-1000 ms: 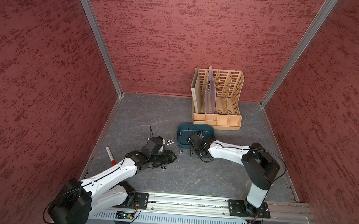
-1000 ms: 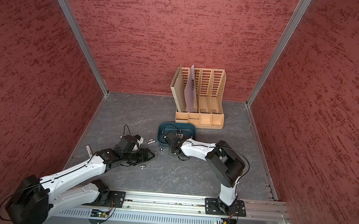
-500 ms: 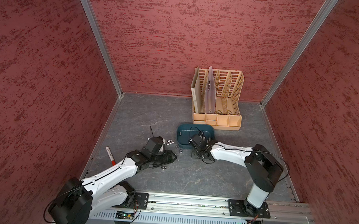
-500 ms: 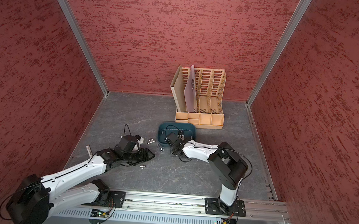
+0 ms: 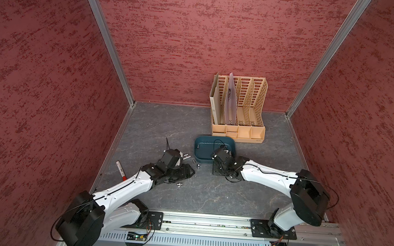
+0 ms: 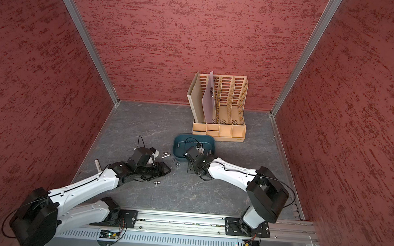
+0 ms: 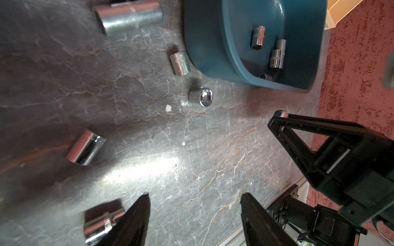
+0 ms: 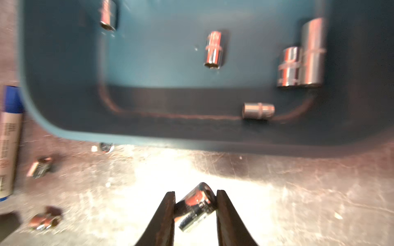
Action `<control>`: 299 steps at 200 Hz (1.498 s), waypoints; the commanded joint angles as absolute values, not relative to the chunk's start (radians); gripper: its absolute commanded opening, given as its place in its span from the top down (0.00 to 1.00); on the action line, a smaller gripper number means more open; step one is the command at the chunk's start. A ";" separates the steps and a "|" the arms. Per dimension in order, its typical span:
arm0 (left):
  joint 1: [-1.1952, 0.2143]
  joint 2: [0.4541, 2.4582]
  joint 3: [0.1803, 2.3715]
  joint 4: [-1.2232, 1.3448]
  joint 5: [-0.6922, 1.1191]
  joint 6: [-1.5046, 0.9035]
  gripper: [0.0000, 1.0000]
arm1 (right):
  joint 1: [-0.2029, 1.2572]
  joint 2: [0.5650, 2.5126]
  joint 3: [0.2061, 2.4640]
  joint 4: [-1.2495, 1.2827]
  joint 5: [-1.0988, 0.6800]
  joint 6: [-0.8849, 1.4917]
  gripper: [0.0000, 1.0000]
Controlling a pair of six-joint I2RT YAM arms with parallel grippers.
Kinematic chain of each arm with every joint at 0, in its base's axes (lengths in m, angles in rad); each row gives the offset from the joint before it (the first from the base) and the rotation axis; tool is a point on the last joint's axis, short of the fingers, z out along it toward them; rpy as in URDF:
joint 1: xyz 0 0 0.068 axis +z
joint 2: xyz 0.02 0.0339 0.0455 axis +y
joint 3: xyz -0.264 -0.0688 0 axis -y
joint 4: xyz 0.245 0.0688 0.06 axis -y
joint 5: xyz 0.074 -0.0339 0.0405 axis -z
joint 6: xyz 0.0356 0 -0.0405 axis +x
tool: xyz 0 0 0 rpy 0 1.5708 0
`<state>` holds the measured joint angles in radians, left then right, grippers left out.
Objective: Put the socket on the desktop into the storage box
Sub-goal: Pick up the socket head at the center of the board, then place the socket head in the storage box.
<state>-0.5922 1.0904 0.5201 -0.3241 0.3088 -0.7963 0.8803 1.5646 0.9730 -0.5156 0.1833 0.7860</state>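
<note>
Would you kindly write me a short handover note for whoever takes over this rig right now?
Left hand: open, empty, over the desktop among the loose sockets.
Right hand: shut on the held socket, just short of the storage box.
Done: five boxed sockets show in the right wrist view.
Left: drop the held socket in, then collect the loose sockets; five show in the left wrist view.
</note>
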 commanded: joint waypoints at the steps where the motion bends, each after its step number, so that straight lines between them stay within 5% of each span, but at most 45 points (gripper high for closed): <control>1: -0.598 1.112 0.567 -0.279 0.319 -0.795 0.30 | 0.884 1.518 0.971 -0.561 0.190 0.781 0.73; 111: -0.615 1.244 0.720 -0.231 0.331 -0.790 0.30 | 0.776 1.546 1.136 -0.614 0.195 0.659 0.72; 299: -0.581 1.426 0.845 -0.188 0.341 -0.775 0.30 | 0.545 1.891 1.310 -0.503 0.119 0.568 0.72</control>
<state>-0.5888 1.4181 0.8307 -0.2134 0.3370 -0.7948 0.5583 1.8690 1.2728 -0.5346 0.1310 0.5819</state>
